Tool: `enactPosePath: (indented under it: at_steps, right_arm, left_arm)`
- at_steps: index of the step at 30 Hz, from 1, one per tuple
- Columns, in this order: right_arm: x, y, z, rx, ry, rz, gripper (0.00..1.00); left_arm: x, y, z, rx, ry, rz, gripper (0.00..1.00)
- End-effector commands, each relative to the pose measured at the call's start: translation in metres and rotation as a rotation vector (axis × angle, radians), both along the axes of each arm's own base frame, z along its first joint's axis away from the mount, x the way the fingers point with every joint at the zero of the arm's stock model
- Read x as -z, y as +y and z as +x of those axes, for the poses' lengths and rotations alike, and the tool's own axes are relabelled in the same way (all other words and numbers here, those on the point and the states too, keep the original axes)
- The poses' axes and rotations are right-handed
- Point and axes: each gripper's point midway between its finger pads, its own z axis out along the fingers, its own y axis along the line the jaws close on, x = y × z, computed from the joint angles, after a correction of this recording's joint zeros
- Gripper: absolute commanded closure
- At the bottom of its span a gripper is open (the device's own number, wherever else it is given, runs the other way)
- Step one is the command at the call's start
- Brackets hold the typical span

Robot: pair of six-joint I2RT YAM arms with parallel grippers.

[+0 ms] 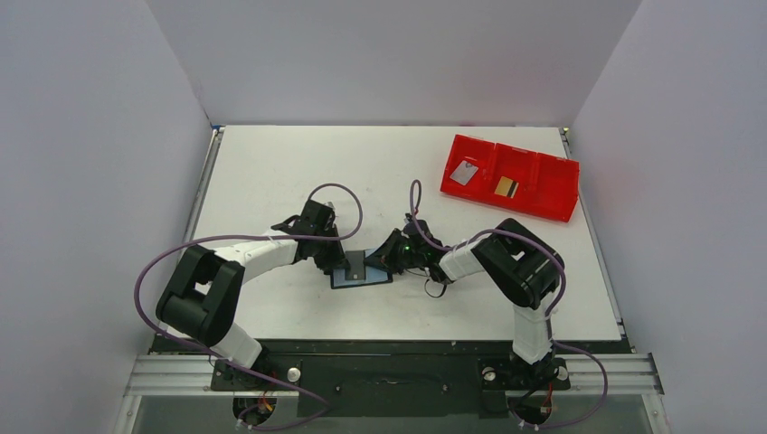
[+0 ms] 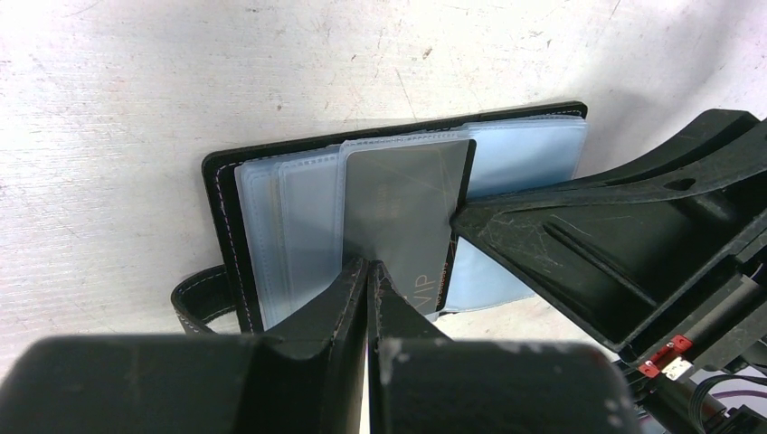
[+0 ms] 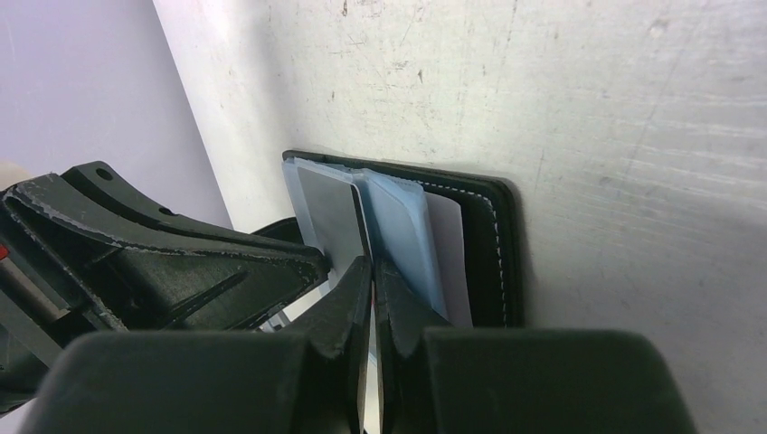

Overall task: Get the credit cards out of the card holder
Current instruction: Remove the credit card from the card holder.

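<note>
1. The card holder point(image 2: 222, 208) lies open and flat on the scuffed white table point(image 1: 298, 172), near its front edge, between the two arms. It is a flat rectangle of black leather-like material with pale stitching along the rim.
2. A short stitched strap point(image 2: 203, 298) curls out from one of its edges.
3. Inside it, a stack of clear, bluish plastic sleeves point(image 2: 298, 235) fans out, soft and glossy with faintly ribbed seams.
4. A dark grey card point(image 2: 402, 208), thin, stiff and shiny, with gold "VIP" lettering, sits inside the top one of the sleeves, tilted a little off their edges.
5. The left gripper point(image 2: 371, 285) has its scratched matte-black fingers pressed together, their tips at the card's near edge. Whether they pinch it cannot be told.
6. The right gripper point(image 3: 372, 271) also has its fingers drawn tight together, its tip against the card's side edge. Whether it grips the card cannot be told.
7. Well apart, at the far right of the table, stands a red plastic tray point(image 1: 534, 208) with three compartments.
8. A silver-grey card point(image 1: 464, 173) lies in its left compartment and a gold card point(image 1: 506, 187) with a dark stripe in the middle one.
</note>
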Motion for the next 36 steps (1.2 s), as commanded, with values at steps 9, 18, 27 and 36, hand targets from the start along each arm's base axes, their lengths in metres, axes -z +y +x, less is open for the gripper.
enactPosePath:
  at_steps: [9, 18, 27, 36]
  right_arm:
    - [-0.004, -0.006, 0.012, 0.031, -0.068, -0.036, 1.00]
    - [-0.003, -0.009, 0.013, 0.032, -0.078, -0.066, 1.00]
    - [-0.004, -0.018, 0.015, 0.040, -0.098, -0.123, 1.00]
    - [-0.003, -0.027, 0.015, 0.045, -0.104, -0.164, 1.00]
  left_arm:
    - [0.000, 0.022, -0.003, -0.033, -0.006, 0.068, 1.00]
    - [0.001, 0.029, -0.005, -0.044, -0.005, 0.076, 1.00]
    - [0.012, 0.034, -0.007, -0.049, 0.021, 0.107, 1.00]
    - [0.022, 0.040, -0.011, -0.061, 0.059, 0.137, 1.00]
